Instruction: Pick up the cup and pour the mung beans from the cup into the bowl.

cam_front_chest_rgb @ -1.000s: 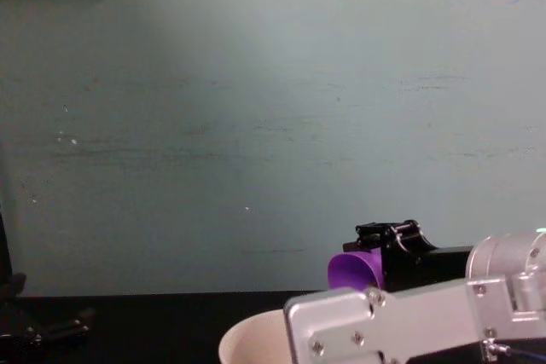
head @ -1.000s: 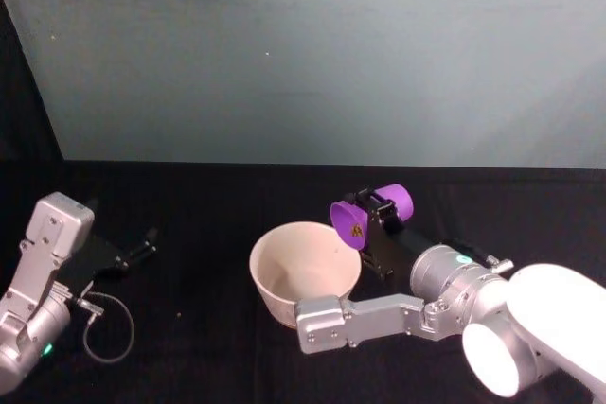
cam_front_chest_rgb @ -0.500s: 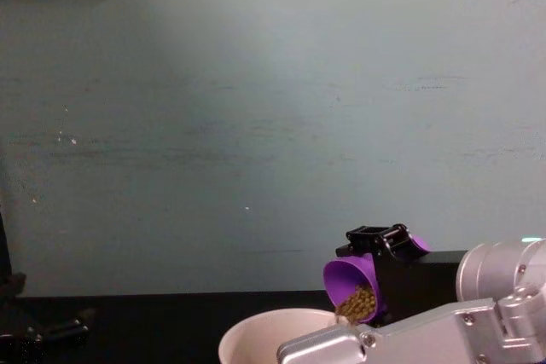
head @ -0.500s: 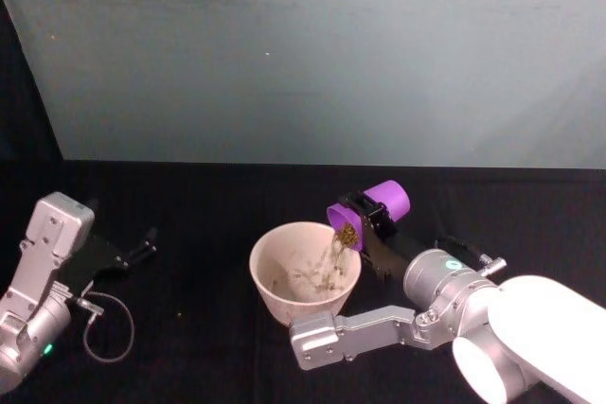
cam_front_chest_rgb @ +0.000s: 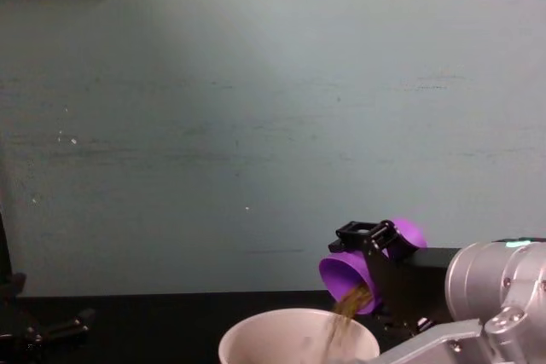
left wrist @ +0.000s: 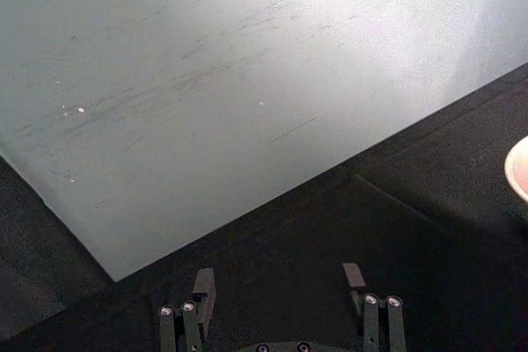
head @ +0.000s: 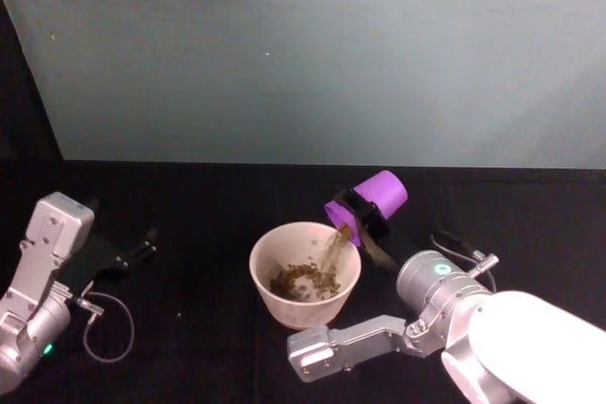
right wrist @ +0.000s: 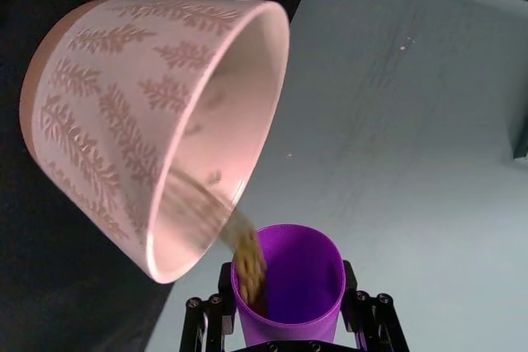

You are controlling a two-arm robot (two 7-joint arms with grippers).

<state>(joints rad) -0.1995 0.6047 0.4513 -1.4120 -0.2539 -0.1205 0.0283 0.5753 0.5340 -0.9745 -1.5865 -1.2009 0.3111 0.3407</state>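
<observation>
A black cloth-covered table (head: 208,201) fills the ground, with a flat teal board (head: 303,54) standing along its far edge. The silver right arm (head: 445,295) reaches in from the near right, one link lying just in front of the round white, faintly pink bowl (head: 284,307), which sits on the table near the middle. In the right wrist view the bowl's outer wall carries a leaf pattern.

Above and just right of the bowl's rim hangs the small bright purple plastic cup (head: 382,191), tipped steeply with its mouth down and to the left. The right gripper (head: 365,207) is clamped across the cup's sides. The left gripper (left wrist: 277,284) rests low at the near left, well apart from the bowl, its fingers spread and holding nothing.

A thin stream of brownish-green mung beans (head: 334,249) drops from the cup's lip into the bowl, where a small heap lies.

The stream lands close to the bowl's right wall, so a small drift of the cup to the right would likely put beans on the cloth. A sudden steeper tip could make them bounce out. The arm link in front might nudge the bowl.
</observation>
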